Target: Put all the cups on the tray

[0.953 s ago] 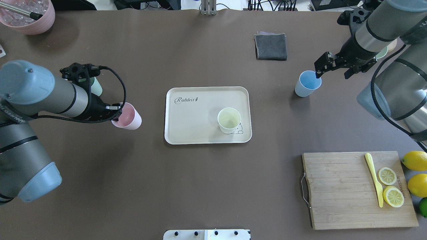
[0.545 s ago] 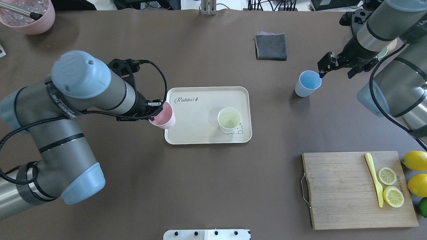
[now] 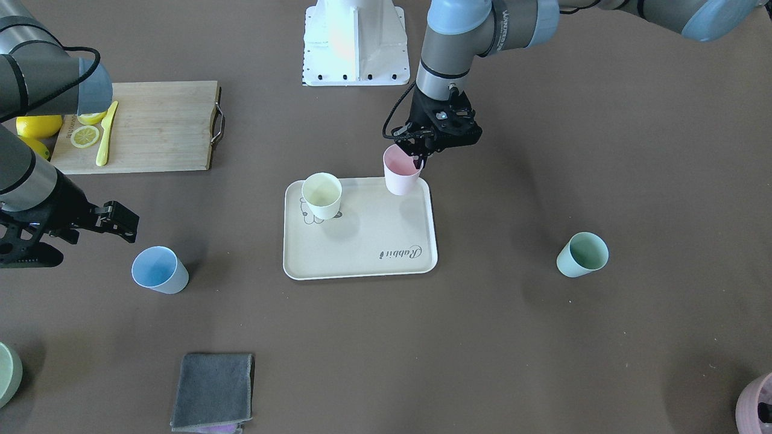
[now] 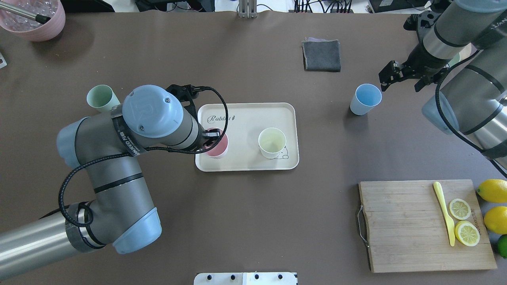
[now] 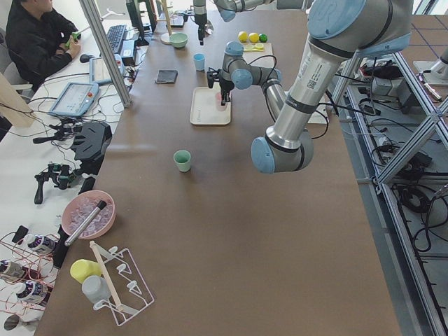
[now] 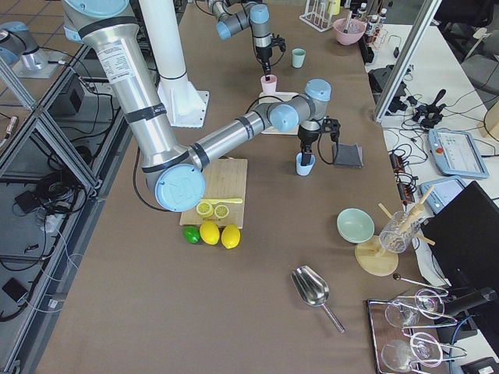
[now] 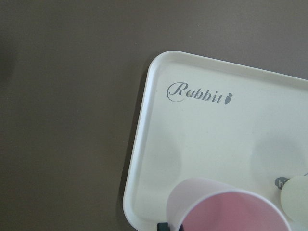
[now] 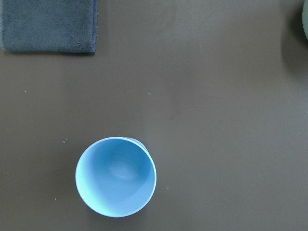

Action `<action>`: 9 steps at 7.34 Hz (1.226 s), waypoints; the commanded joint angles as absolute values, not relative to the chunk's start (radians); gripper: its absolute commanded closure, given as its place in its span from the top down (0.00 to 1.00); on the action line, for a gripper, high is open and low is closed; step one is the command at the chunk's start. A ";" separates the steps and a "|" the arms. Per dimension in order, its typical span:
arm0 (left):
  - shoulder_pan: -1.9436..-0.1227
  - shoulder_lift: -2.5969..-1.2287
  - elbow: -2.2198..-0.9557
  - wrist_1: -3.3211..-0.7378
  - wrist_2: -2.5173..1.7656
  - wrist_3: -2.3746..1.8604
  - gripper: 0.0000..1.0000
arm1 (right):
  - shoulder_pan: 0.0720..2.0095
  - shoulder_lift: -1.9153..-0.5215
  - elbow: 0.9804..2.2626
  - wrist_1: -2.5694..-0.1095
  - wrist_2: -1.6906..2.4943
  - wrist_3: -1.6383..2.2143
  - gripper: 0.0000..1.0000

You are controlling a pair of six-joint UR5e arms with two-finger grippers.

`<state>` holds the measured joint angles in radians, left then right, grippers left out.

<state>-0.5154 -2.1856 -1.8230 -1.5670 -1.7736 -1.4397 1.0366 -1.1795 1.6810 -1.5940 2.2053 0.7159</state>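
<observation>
Since the earlier frame the left arm has swung inward, carrying the pink cup point(image 3: 401, 172) from the tray's point(image 3: 374, 232) edge to over its 8 o'clock corner, clock bearings taken from the overhead view. The left pincer point(image 3: 419, 158) is clamped on that cup's rim. Contact with the tray floor cannot be confirmed. The yellow cup point(image 3: 322, 194) stands on the tray at 4 o'clock. The mint cup point(image 3: 582, 254) at 10 o'clock and the blue cup point(image 3: 159, 269) at 2 o'clock sit on the table, well apart from the tray. The right pincer point(image 4: 402, 79) stands apart, near the blue cup without touching it.

Recommendation: lower the pink cup vertically, keep it inside the rim and away from the yellow cup, and release only once it is seated flat.
</observation>
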 commanded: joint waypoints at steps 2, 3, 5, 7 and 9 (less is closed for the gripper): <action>-0.506 -2.192 -1.789 -1.572 -1.764 -1.437 0.00 | 1.037 -1.172 1.562 -1.413 2.192 0.722 1.00; -0.499 -2.194 -1.772 -1.574 -1.760 -1.439 0.00 | 1.037 -1.172 1.562 -1.413 2.194 0.726 1.00; -0.494 -2.209 -1.734 -1.611 -1.727 -1.437 0.00 | 1.037 -1.175 1.562 -1.413 2.198 0.726 1.00; -0.494 -2.217 -1.726 -1.621 -1.727 -1.439 0.00 | 1.037 -1.177 1.563 -1.411 2.200 0.726 1.00; -0.495 -2.218 -1.704 -1.650 -1.727 -1.439 0.10 | 1.034 -1.180 1.563 -1.411 2.198 0.727 1.00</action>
